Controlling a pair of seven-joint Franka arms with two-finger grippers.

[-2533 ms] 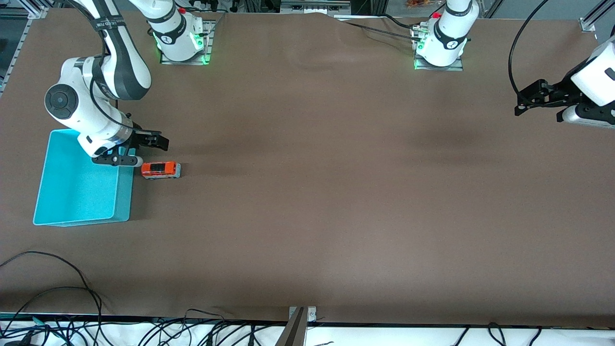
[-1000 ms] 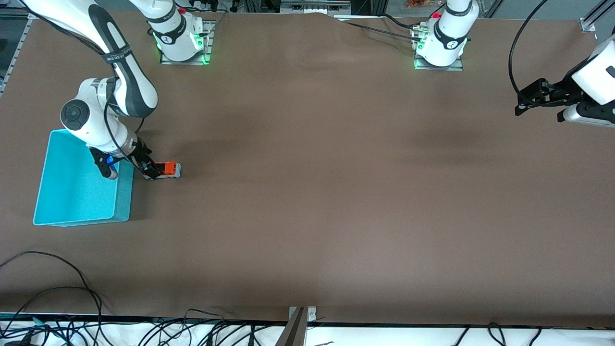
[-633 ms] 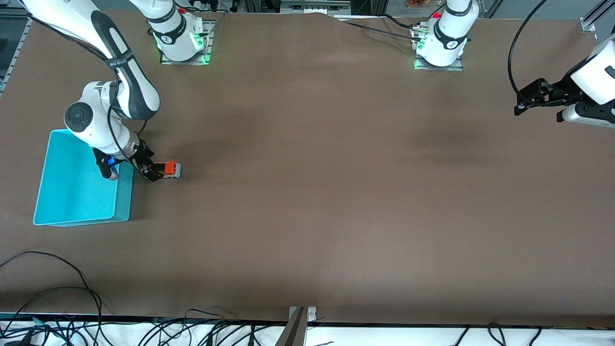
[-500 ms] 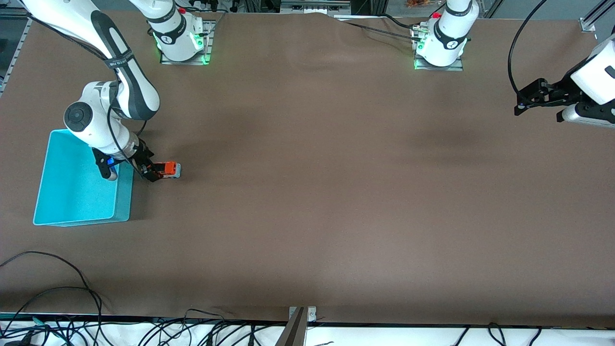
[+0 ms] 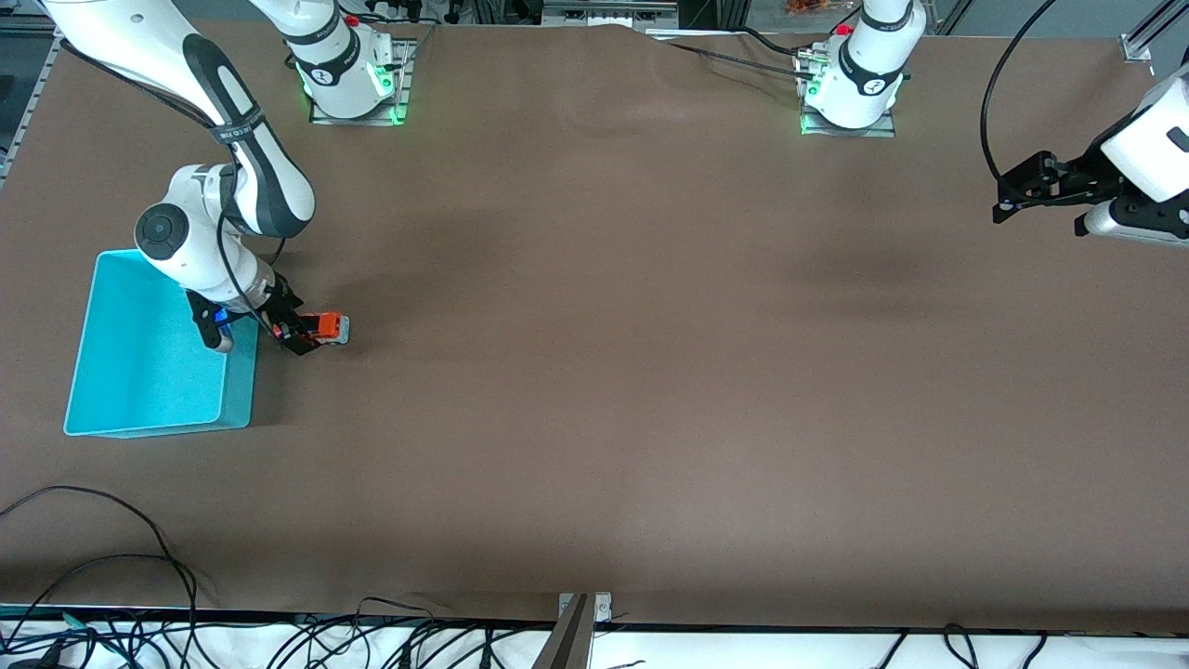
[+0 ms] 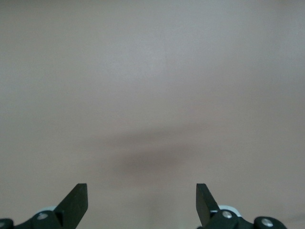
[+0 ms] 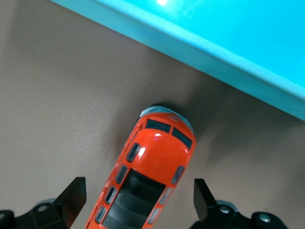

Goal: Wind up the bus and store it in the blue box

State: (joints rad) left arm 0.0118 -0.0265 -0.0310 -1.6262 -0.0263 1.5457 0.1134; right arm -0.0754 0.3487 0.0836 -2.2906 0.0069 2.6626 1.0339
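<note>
1. The bus (image 5: 325, 327) stands on the table (image 5: 613, 372), just beside the blue box (image 5: 149, 372), on the side toward the left arm's end.
2. The right gripper (image 5: 299, 333) is low over the bus, jaws wide open to either side, gripping nothing.
3. One end of the bus sits close to the box wall (image 7: 209, 57).
4. The left gripper (image 5: 1008, 200) waits, open and empty, over bare table.

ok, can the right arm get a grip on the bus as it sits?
Probably yes. The right gripper is open and low over the bus, one finger on each side of its body. The blue box stands close beside but apart from it. Nothing lies between.
</note>
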